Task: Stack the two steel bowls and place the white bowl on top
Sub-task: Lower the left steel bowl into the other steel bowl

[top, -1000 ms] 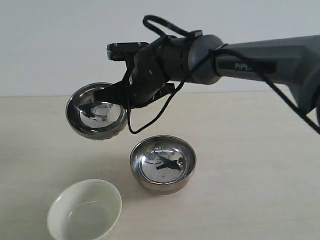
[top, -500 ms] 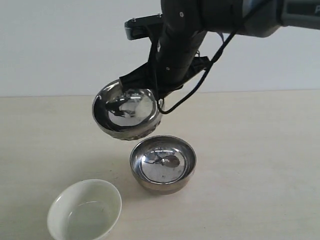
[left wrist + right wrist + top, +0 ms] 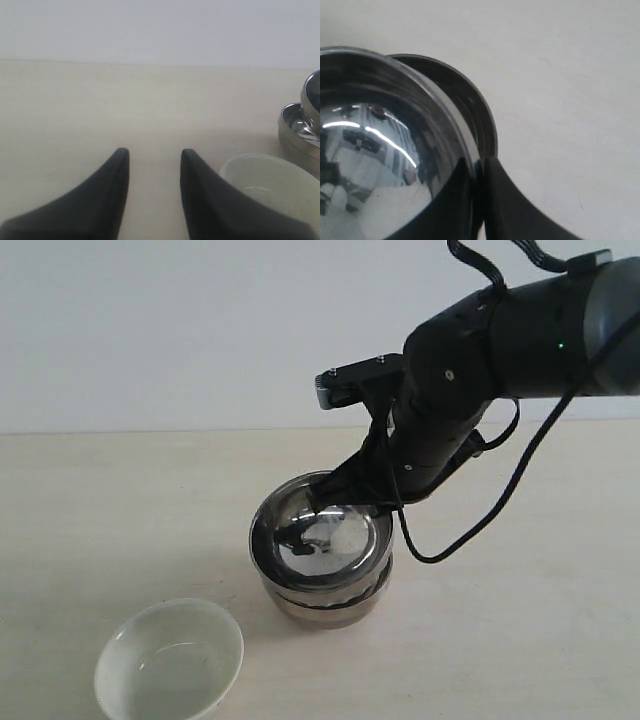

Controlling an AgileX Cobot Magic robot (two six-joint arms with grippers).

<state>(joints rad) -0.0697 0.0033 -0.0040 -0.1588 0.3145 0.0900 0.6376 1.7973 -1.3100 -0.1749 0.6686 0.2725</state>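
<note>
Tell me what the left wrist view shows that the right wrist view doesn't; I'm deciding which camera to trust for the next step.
Only the left wrist view: the left gripper, open and empty over the table, the white bowl, and the pale wall behind.
Only the right wrist view: the right gripper pinched on the rim of the upper steel bowl, seen close up.
Both: the upper steel bowl over the lower steel bowl, and the light table surface.
</note>
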